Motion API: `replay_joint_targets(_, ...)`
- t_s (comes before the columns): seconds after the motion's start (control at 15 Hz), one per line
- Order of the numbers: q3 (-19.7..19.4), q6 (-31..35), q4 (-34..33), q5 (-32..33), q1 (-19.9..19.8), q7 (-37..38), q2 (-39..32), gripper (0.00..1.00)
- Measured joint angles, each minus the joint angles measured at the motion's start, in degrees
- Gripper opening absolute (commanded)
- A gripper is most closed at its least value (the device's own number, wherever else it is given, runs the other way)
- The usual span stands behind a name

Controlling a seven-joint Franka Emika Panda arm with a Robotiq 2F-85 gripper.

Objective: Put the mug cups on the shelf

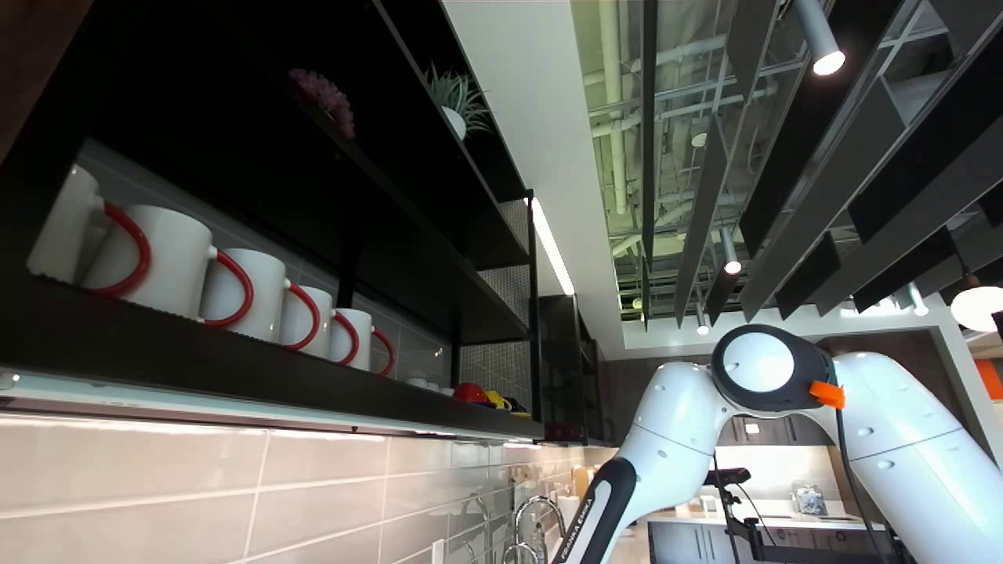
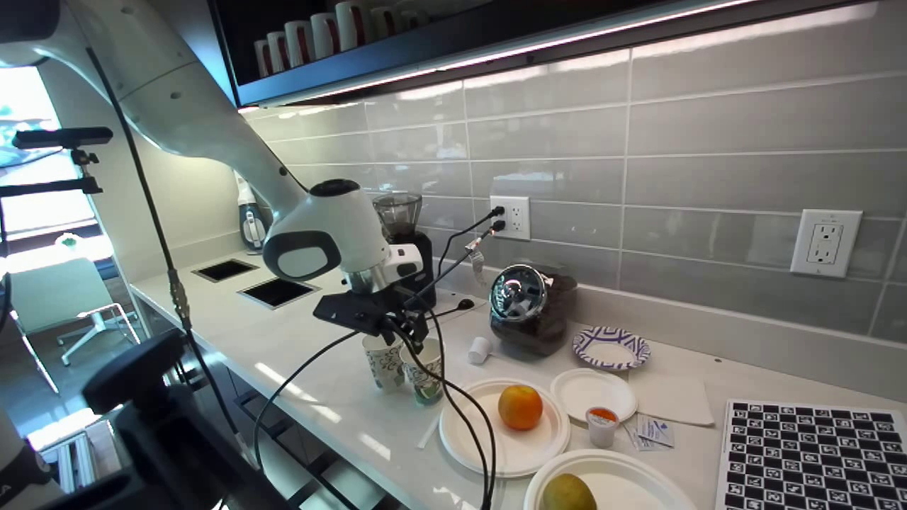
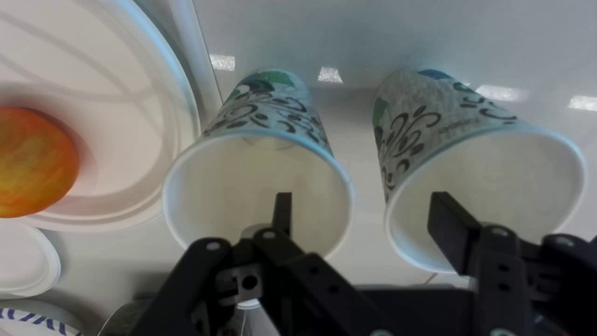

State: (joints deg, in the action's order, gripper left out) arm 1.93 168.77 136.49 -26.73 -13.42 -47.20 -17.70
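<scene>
Two pale paper-like cups with dark and green patterns stand upright on the counter. The cup beside the orange's plate [image 3: 284, 109] [image 2: 424, 375] is left in the wrist view; the second cup [image 3: 415, 126] [image 2: 385, 365] is right. My gripper [image 3: 361, 210] [image 2: 405, 338] is open and empty, directly over the cups. One finger overlaps each cup's mouth in the wrist view; whether the tips are below the rims I cannot tell. The dark shelf [image 1: 227, 364] [image 2: 312, 79] is on the wall above. The gripper is out of view in an exterior view that shows the shelf close.
White red-handled mugs [image 1: 243, 294] [image 2: 324, 35] line the shelf. A plate [image 2: 453, 450] holds an orange [image 2: 520, 407]. A dark jar [image 2: 542, 312] and black grinder [image 2: 418, 262] stand by the wall. Black cables [image 2: 468, 404] hang from the arm across the cups and plate.
</scene>
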Motion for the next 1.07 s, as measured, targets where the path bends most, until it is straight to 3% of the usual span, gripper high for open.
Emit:
replay_joint_targets(0.4,1.5,-0.08,-1.39,-0.01,-1.46,-0.57,-2.1,0.02)
replay_joint_targets(0.8,3.34,-0.95,-2.64,-0.04,-3.85,-0.69,-2.41,0.01)
replay_joint_targets(1.07,2.52,-0.98,-2.34,0.27,-4.33,-0.59,-0.5,0.01)
